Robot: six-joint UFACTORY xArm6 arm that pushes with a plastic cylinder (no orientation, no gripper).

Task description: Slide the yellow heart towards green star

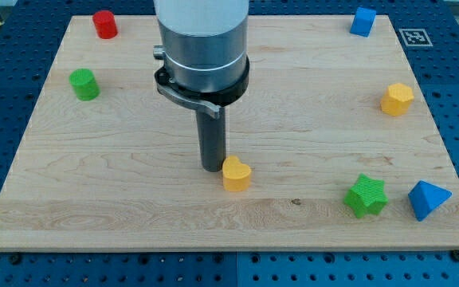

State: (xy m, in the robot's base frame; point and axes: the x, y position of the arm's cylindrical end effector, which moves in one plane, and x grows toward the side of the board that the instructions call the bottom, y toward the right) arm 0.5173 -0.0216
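Yellow heart [236,174] touching my tip [213,167]

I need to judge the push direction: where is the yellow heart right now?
The yellow heart sits low on the board, just left of centre in the camera view, touching or nearly touching my tip on its left; the green star lies to its right.

The dark rod's lower end, my tip [212,167], sits touching the left side of the small yellow heart block [236,174] on the pale wooden desk [134,199]. The green star block [366,196] lies well apart toward the view's right, just beside a blue pyramid-like block [427,198].
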